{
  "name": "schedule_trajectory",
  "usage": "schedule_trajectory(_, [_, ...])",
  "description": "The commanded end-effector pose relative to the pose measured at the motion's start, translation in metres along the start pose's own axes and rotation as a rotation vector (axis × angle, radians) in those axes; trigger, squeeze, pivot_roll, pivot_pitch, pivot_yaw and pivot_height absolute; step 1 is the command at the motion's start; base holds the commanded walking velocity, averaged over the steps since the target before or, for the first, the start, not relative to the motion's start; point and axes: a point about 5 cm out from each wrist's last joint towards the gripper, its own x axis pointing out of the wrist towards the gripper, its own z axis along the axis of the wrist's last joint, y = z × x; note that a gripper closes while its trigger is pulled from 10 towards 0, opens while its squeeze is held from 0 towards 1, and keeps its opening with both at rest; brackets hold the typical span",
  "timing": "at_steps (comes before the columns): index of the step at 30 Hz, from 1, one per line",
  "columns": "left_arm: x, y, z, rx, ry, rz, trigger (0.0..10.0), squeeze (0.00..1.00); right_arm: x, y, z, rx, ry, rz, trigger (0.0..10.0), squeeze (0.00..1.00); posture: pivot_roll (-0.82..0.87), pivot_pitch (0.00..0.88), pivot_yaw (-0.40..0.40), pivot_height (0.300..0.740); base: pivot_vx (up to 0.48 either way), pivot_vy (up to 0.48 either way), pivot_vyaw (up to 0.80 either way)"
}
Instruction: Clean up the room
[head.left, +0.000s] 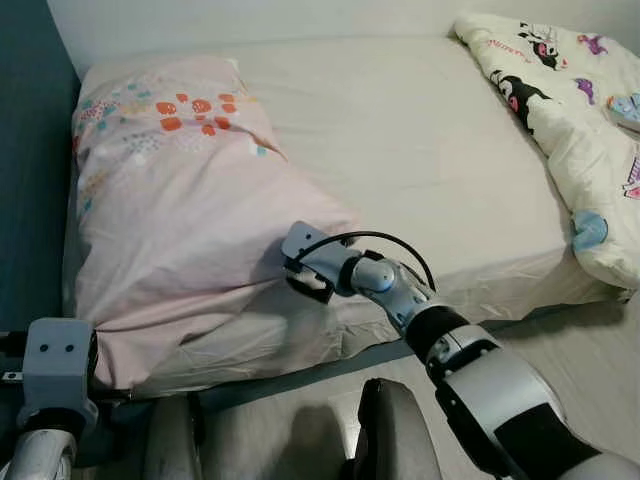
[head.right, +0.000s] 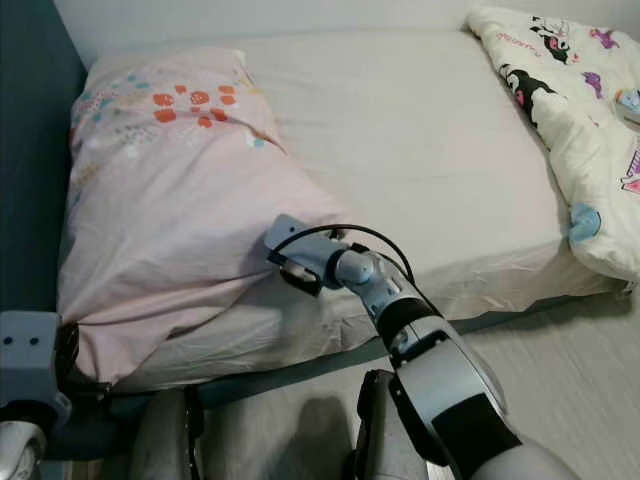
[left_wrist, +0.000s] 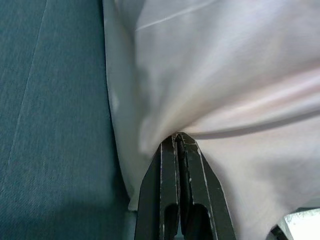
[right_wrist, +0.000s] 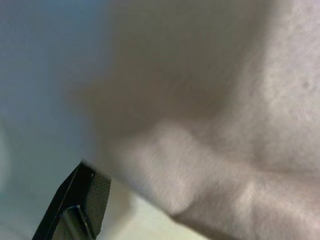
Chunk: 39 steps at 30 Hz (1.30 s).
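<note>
A long pink pillow with orange and teal prints lies along the left side of the bed. My left gripper is shut on a pinch of the pillow's pink cloth at its near left corner, beside the teal surface. My right gripper reaches across from the right to the pillow's near right edge, where its tip is in plain view. In the right wrist view, blurred pale cloth lies very close to the camera.
The beige mattress stretches to the right. A white quilt with cartoon prints is heaped at its far right and hangs over the near edge. A teal wall bounds the left. Pale floor lies in front.
</note>
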Motion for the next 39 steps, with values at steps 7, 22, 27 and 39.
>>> schedule_trajectory(7, [-0.007,0.005,-0.003,0.046,0.034,-0.008,10.0,0.00,-0.016,-0.057,-0.002,-0.041,0.110,-0.406,10.0,0.00,0.27,0.360,-0.156,0.536,0.000,0.000,0.00])
schedule_trajectory(22, [0.004,-0.004,0.003,-0.054,-0.010,-0.151,10.0,0.00,-0.001,-0.018,0.003,0.257,-0.006,-0.158,10.0,0.00,0.18,0.319,-0.159,0.536,0.000,0.000,0.00])
schedule_trajectory(27, [0.014,0.001,0.022,-0.203,-0.106,-0.336,10.0,0.00,0.001,0.016,0.002,0.419,-0.167,0.028,10.0,0.00,0.16,0.282,-0.141,0.536,0.000,0.000,0.00])
schedule_trajectory(39, [0.018,-0.007,0.033,-0.114,-0.071,-0.725,10.0,0.00,-0.021,0.039,-0.025,0.544,-0.348,-0.011,10.0,0.00,0.08,0.229,-0.097,0.536,0.000,0.000,0.00])
